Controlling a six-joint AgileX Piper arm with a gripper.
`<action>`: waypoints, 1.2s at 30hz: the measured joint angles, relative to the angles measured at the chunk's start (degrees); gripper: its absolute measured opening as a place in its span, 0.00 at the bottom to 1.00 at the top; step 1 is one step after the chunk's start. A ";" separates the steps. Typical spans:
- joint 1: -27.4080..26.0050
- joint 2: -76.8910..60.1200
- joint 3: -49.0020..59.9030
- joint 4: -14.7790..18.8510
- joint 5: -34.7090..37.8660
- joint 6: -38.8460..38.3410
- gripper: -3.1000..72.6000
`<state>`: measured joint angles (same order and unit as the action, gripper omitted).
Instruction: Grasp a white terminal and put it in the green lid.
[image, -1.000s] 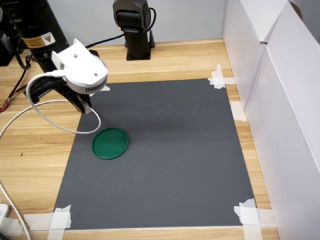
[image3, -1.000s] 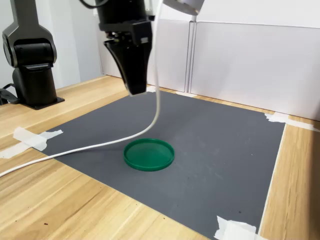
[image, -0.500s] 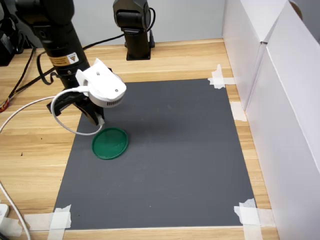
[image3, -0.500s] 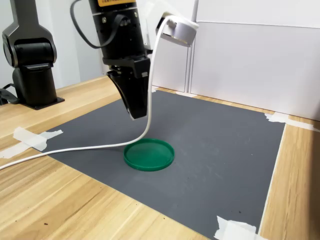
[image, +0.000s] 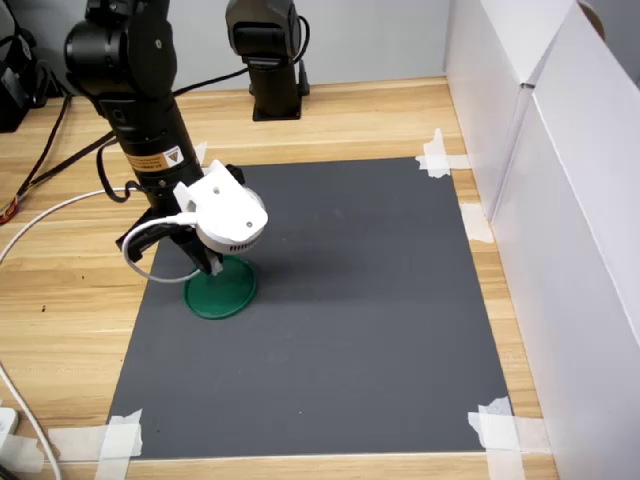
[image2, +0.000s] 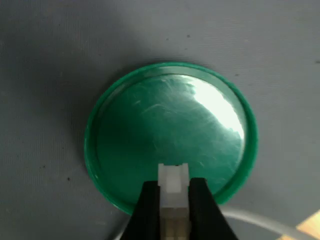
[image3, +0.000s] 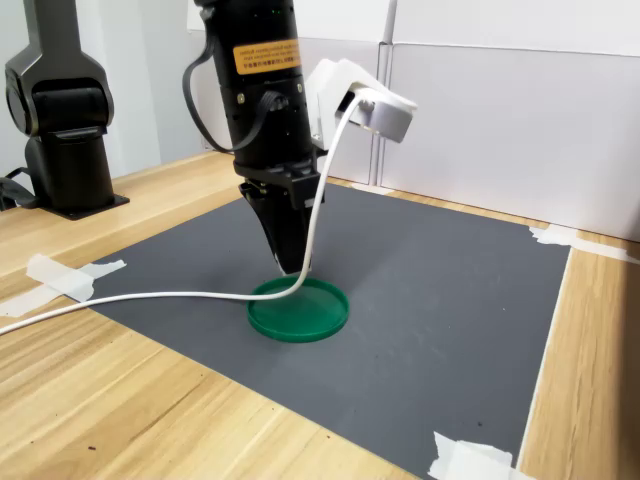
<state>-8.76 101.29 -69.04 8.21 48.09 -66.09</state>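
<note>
- Wrist view: black fingers (image2: 150, 210) pinch the tiny whitish translucent plastic terminal (image2: 173, 181) above the flat round dark-green plastic lid (image2: 170, 135).
- Since half a second ago, the arm has descended over the lid; release looks imminent.

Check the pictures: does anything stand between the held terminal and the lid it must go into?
Nothing visible does. The gripper holds the terminal in its jaws right over the lid, whose inside is bare. The white cable trails off to the side, past the lid's rim.
</note>
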 joint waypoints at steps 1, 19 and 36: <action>0.00 0.40 0.00 0.05 -0.07 0.15 0.16; 0.00 3.70 0.00 -0.05 -2.86 0.21 0.67; 0.00 -8.13 0.00 10.49 -4.42 -1.58 0.54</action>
<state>-8.76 93.16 -69.04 18.70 43.67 -67.67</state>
